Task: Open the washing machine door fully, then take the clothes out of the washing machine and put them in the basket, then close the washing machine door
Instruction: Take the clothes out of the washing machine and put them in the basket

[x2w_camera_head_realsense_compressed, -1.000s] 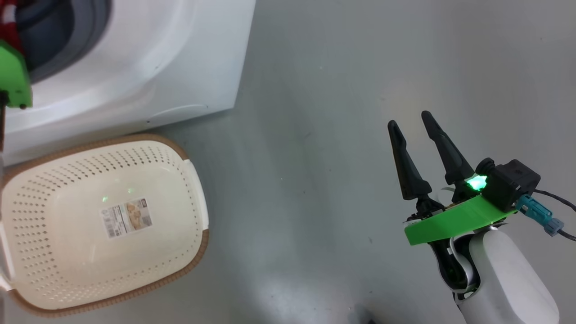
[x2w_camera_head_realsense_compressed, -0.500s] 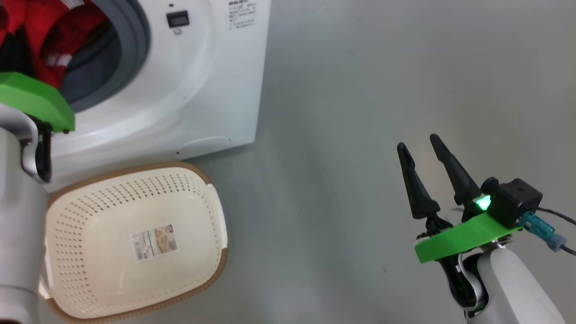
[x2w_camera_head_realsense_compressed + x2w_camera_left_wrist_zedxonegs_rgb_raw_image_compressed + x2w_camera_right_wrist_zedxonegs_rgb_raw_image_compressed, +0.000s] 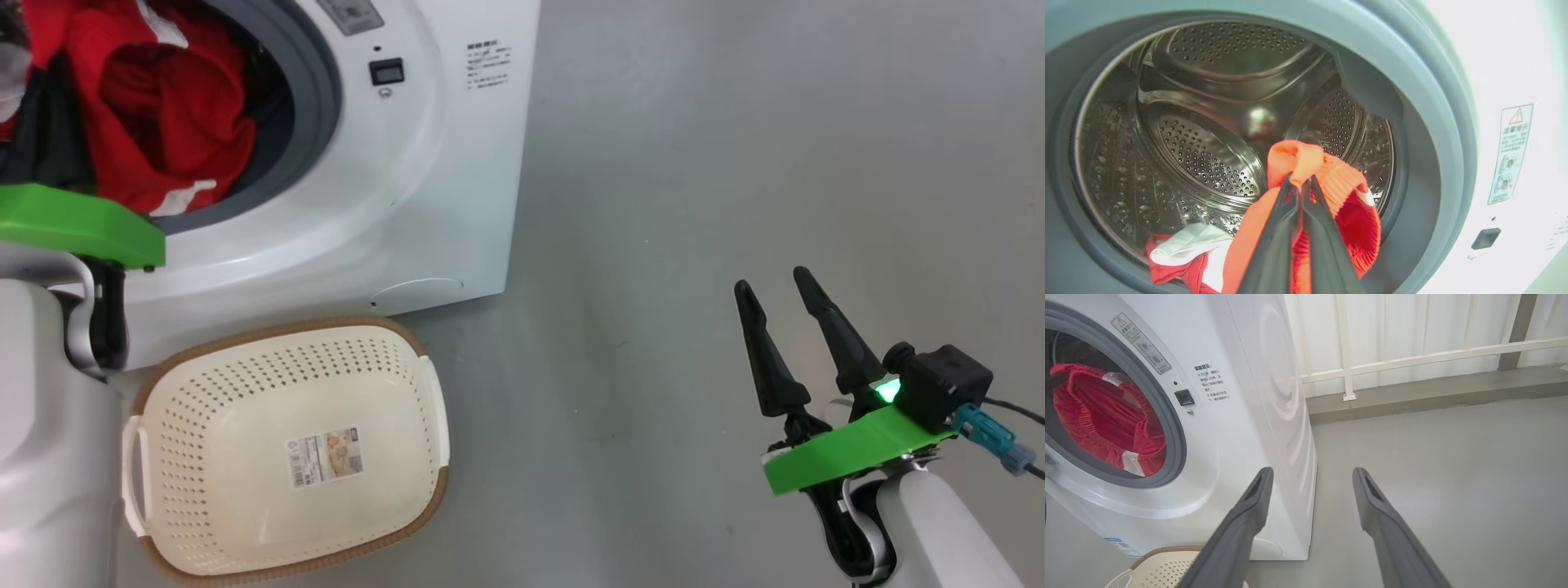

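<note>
The white washing machine point(image 3: 408, 163) stands at the upper left with its mouth uncovered; the washing machine door is out of view. Red clothes point(image 3: 163, 106) with white trim bulge at the grey rubber ring. In the left wrist view my left gripper point(image 3: 1300, 179) is shut on a fold of a red garment point(image 3: 1331, 179) at the drum's mouth, and another red and white piece point(image 3: 1180, 253) lies at the drum's bottom edge. The cream basket point(image 3: 245, 384) sits on the floor in front of the machine, nothing in it but its sticker. My right gripper point(image 3: 771, 279) hangs open over the floor, far to the right.
Bare grey floor point(image 3: 694, 163) stretches right of the machine. In the right wrist view a white railing point(image 3: 1345, 347) on a low grey kerb runs behind the washing machine point(image 3: 1241, 416), and the basket's rim point(image 3: 1163, 551) shows at the bottom. My pale left forearm point(image 3: 49, 457) stands beside the basket.
The head camera has shifted, so the machine's mouth, the red clothes and my left forearm show more fully. The right gripper stays open as before.
</note>
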Tool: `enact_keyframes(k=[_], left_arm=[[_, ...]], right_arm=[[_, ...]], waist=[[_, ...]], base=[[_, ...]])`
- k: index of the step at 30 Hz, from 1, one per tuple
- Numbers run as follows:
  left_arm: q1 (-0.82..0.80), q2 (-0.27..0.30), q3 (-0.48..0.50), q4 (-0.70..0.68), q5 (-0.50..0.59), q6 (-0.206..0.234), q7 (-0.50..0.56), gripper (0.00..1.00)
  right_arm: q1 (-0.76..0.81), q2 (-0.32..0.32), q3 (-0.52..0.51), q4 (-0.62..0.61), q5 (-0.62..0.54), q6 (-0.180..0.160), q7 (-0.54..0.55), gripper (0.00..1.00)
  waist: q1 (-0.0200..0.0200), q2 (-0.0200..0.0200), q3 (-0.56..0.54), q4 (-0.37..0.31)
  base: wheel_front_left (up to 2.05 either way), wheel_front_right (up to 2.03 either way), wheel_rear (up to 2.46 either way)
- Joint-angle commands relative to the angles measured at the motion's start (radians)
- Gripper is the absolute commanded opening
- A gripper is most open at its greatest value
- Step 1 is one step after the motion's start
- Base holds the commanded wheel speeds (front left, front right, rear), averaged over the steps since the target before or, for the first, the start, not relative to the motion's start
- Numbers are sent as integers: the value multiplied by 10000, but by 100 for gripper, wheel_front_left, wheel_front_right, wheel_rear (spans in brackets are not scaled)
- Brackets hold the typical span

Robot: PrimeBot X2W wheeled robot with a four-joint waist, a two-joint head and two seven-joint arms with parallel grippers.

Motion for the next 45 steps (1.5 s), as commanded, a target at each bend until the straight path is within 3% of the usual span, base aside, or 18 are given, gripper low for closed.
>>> enact_keyframes(k=[1, 17, 31, 41, 45], left_arm=[[158, 343, 350, -490, 73, -110, -88, 0], [1835, -578, 1334, -3787, 544, -407, -89, 0], [3979, -1275, 1364, -6468, 835, -471, -89, 0], [5384, -1495, 864, -6046, 535, -408, -89, 0], [5823, -1507, 494, -5526, 145, -163, -89, 0]], right_arm=[[243, -118, 138, -240, -25, 63, -65, 100], [396, -188, 25, -210, 21, 63, -65, 100], [477, -177, -126, -309, -24, 63, -65, 100], [320, -131, -69, -319, -43, 63, -65, 100], [275, -128, -33, -341, -27, 63, -65, 100]], waist=[[0, 0, -52, 75], [0, 0, -397, 279], [0, 0, -304, 425], [0, 0, -45, 483], [0, 0, 102, 495]], base=[[0, 0, 0], [0, 0, 0], [0, 0, 0], [0, 0, 0], [0, 0, 0]])
